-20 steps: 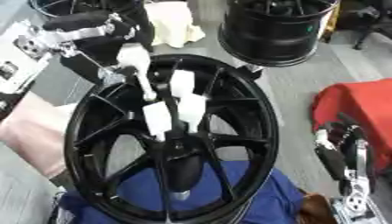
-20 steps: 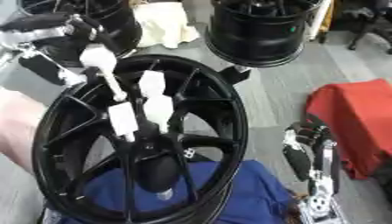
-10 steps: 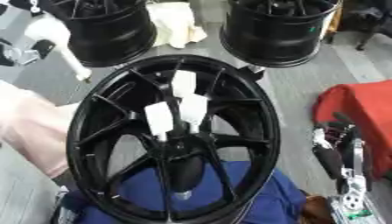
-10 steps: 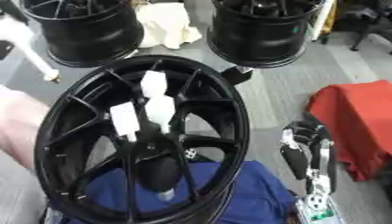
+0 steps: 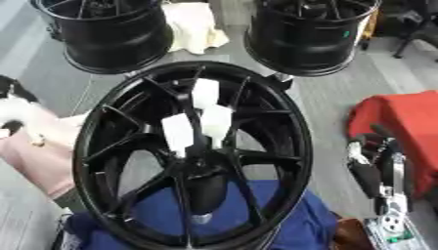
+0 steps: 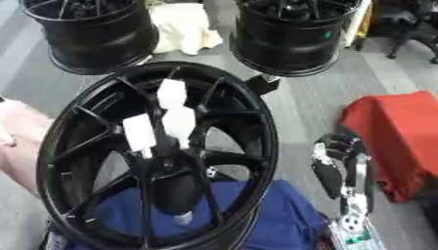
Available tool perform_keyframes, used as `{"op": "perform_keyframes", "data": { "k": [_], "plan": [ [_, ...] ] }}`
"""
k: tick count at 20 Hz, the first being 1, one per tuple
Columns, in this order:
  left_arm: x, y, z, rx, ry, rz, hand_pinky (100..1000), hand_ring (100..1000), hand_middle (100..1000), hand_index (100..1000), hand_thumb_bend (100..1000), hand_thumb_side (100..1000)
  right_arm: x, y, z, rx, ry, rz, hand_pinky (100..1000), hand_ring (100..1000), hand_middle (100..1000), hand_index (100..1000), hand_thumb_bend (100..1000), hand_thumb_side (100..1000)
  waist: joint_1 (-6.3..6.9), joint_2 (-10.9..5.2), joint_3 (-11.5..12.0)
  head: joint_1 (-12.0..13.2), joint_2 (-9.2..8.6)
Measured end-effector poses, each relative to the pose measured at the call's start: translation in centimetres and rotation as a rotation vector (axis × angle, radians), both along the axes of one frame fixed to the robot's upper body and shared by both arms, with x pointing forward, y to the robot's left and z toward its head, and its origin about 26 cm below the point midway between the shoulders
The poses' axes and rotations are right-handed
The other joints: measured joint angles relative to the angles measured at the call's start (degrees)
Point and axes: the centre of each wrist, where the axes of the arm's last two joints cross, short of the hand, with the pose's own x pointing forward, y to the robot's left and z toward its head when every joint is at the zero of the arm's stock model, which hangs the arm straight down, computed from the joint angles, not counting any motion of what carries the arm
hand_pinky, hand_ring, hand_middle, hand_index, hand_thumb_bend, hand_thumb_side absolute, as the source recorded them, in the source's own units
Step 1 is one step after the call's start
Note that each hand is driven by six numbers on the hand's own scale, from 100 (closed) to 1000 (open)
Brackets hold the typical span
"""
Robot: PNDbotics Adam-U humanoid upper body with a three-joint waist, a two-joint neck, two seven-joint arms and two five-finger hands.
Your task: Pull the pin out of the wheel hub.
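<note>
**One pin out, three still standing in the hub**

A second ago three white pins stood in the wheel hub (image 5: pixel 192 161) and my left hand was up at the far-left spoke, closed round a fourth, already lifted out. Now that pin is gone from the wheel. My left hand (image 5: pixel 15 105) has swung away to the left edge of the view; only a blurred black-and-white part of it shows there, so I cannot tell how its fingers are set or whether the pin is in them.

Three white pins (image 5: pixel 205 93) remain — well to the right of my left hand, clustered just above the hub's centre, the topmost on a spoke and the other two side by side below it.

My right hand (image 5: pixel 369 168) rests idle near the lower right corner, fingers relaxed and holding nothing, just right of the rim and left of the red cloth (image 5: pixel 402 122).

I judge the extraction done for that one pin; the rest are untouched.
</note>
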Motion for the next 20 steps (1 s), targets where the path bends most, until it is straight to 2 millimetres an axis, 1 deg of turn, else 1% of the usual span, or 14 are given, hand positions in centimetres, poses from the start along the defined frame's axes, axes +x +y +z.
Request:
{"op": "perform_keyframes", "data": {
  "k": [1, 2, 5, 6, 7, 10, 12, 13, 14, 17, 20],
  "plan": [
    [-0.4, 0.4, -1.1, 0.028, 0.015, -0.004, 730, 663, 769, 850, 385, 482, 0.0, 0.0, 0.0, 0.0, 0.0, 0.0, 660, 666, 650, 829, 100, 326, -0.03, 0.02, 0.0, 0.0, 0.0],
    [-0.7, 0.7, -2.0, 0.05, 0.028, -0.013, 731, 663, 767, 851, 391, 498, 0.0, 0.0, 0.0, 0.0, 0.0, 0.0, 660, 666, 650, 829, 100, 326, -0.03, 0.04, 0.0, -0.1, 0.0],
    [-1.5, 1.0, -3.7, 0.082, 0.038, -0.056, 730, 656, 755, 851, 375, 519, 0.0, 0.0, 0.0, 0.0, 0.0, 0.0, 660, 666, 650, 829, 100, 325, -0.03, 0.05, 0.2, -0.2, 0.0],
    [-1.8, 1.1, -4.1, 0.085, 0.038, -0.068, 727, 645, 737, 848, 343, 523, 0.0, 0.0, 0.0, 0.0, 0.0, 0.0, 660, 666, 650, 829, 100, 326, -0.03, 0.05, 0.3, -0.2, 0.01],
    [-2.0, 1.1, -4.5, 0.081, 0.037, -0.078, 726, 643, 735, 848, 338, 524, 0.0, 0.0, 0.0, 0.0, 0.0, 0.0, 660, 666, 650, 829, 100, 326, -0.04, 0.05, 0.4, -0.2, 0.01],
    [-2.5, 0.6, -5.1, 0.03, 0.007, -0.098, 726, 621, 701, 846, 237, 541, 0.0, 0.0, 0.0, 0.0, 0.0, -0.001, 660, 666, 650, 829, 100, 327, -0.1, 0.07, 0.5, -0.2, 0.01],
    [-2.6, -0.3, -5.2, -0.065, -0.05, -0.098, 728, 611, 677, 849, 163, 558, 0.0, -0.1, 0.0, 0.001, 0.0, -0.004, 659, 666, 650, 829, 100, 327, -0.22, 0.11, 0.7, -0.3, 0.01],
    [-2.6, -0.8, -5.1, -0.132, -0.087, -0.088, 729, 609, 671, 849, 146, 562, 0.0, -0.1, 0.0, 0.002, 0.0, -0.007, 659, 666, 650, 829, 100, 327, -0.36, 0.14, 0.9, -0.3, 0.01],
    [-2.6, -1.3, -4.9, -0.209, -0.127, -0.071, 732, 606, 660, 850, 106, 568, 0.0, -0.1, 0.0, 0.002, 0.0, -0.008, 659, 666, 650, 828, 100, 327, -0.48, 0.19, 1.0, -0.4, 0.01],
    [-3.1, -2.1, -4.5, -0.483, -0.229, 0.022, 737, 600, 641, 855, 100, 612, 0.0, -0.2, 0.0, 0.004, 0.0, -0.011, 659, 667, 650, 829, 100, 327, -0.66, 0.35, 1.6, -0.8, 0.01],
    [-4.2, -2.7, -4.7, -0.747, -0.239, 0.136, 751, 600, 623, 860, 100, 681, 0.1, -0.3, 0.0, 0.007, 0.0, -0.018, 659, 667, 650, 828, 100, 327, -1.02, 0.39, 2.3, -1.3, 0.01]
  ]
}}
